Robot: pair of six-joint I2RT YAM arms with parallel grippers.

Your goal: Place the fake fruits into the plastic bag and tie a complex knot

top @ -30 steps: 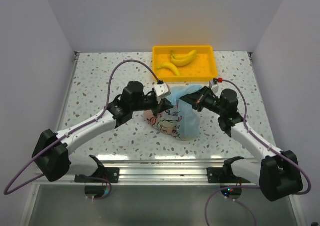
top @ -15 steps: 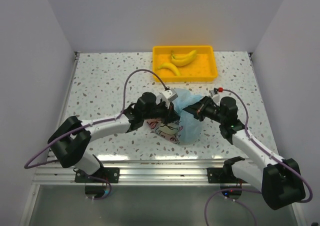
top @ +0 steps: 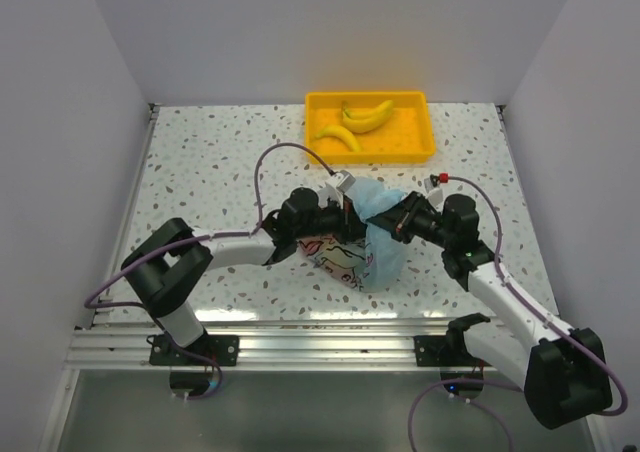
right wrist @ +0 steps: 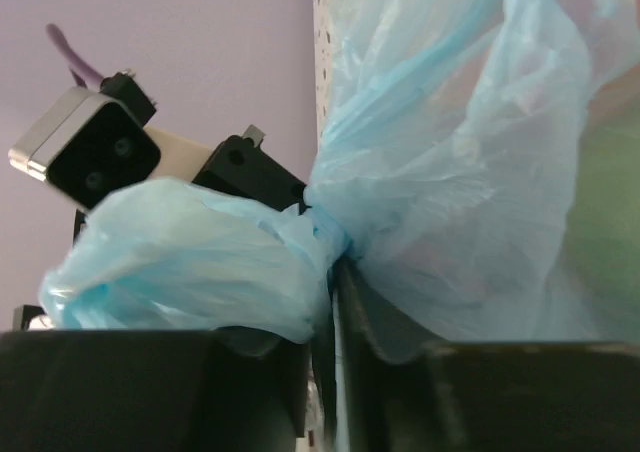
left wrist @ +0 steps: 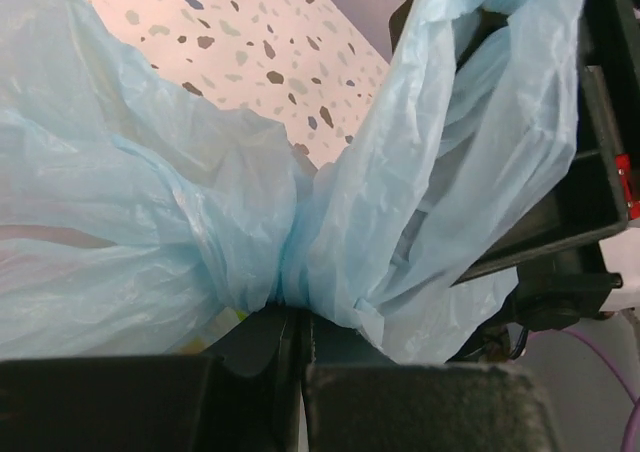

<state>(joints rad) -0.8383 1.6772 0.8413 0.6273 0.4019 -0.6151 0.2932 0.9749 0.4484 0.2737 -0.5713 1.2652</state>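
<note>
While left claw (left wrist: 300, 372) clamps the bag and right claw (right wrist: 335, 357) is opening, looks like we're at the tying step, so next needs a firm opposite pull.

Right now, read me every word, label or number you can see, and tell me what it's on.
None readable.
The plastic bag carries a cartoon print, but any lettering on it is too small and crumpled to read.
The yellow tray shows no label.
</note>
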